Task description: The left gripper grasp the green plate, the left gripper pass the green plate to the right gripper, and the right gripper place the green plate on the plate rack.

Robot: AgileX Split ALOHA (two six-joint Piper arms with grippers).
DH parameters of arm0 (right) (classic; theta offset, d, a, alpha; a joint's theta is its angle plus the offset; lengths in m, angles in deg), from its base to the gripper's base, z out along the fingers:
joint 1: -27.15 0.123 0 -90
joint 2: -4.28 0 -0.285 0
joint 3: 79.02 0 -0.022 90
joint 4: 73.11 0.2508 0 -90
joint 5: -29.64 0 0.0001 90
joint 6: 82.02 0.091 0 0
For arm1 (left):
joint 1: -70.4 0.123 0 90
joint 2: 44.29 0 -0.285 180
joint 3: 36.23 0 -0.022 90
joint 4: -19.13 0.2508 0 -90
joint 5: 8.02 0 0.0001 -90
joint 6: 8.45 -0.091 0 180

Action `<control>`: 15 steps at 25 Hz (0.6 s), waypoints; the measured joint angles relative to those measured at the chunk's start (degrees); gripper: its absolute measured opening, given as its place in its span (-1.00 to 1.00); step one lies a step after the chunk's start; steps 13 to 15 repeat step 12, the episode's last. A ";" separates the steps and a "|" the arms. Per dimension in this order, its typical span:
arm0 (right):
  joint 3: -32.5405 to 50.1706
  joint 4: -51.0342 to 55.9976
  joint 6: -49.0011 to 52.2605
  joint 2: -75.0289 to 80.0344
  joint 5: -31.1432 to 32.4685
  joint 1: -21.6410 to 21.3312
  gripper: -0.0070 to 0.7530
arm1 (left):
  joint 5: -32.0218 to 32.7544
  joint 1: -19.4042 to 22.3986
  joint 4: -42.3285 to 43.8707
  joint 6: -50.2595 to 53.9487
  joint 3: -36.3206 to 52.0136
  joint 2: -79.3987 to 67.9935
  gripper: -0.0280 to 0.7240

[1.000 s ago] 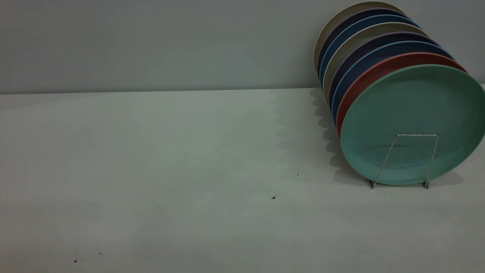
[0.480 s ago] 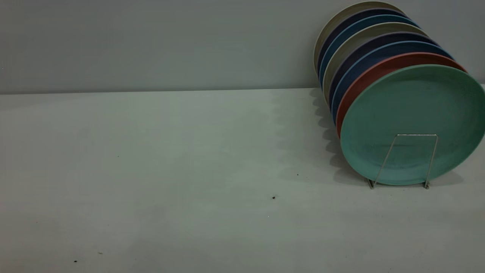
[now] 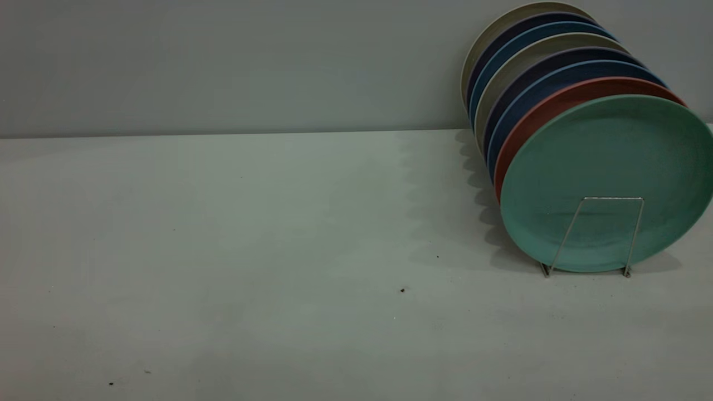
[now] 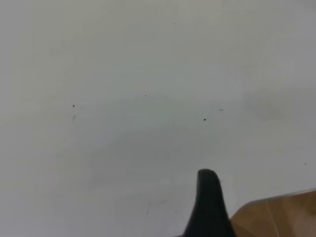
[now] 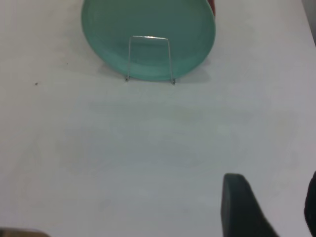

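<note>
The green plate [image 3: 607, 167] stands upright on edge at the front of the row in the plate rack, at the table's far right. A wire loop of the plate rack [image 3: 604, 199] stands in front of its lower half. The plate [image 5: 148, 24] and the rack loop [image 5: 149, 37] also show in the right wrist view. My right gripper [image 5: 274, 197] is open and empty over bare table, well apart from the plate. My left gripper [image 4: 210, 197] is over bare table near the table's edge, with no plate in its view. Neither gripper shows in the exterior view.
Several more plates stand in the rack behind the green one: a salmon-pink plate [image 3: 557, 103], then blue, dark and beige ones, up to the wall. Wooden floor [image 4: 281, 217] shows beyond the table's edge. Small dark specks [image 3: 402, 290] lie on the tabletop.
</note>
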 joint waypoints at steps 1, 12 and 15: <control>0.00 0.00 0.00 0.00 0.00 0.00 -0.14 | 0.00 0.00 0.00 0.00 0.00 0.00 0.64; 0.00 0.00 0.00 0.00 0.00 0.00 -0.30 | 0.00 0.00 0.00 0.00 0.00 0.00 0.64; 0.00 0.00 0.00 0.00 0.00 0.00 -0.30 | 0.00 0.00 0.00 0.00 0.00 0.00 0.64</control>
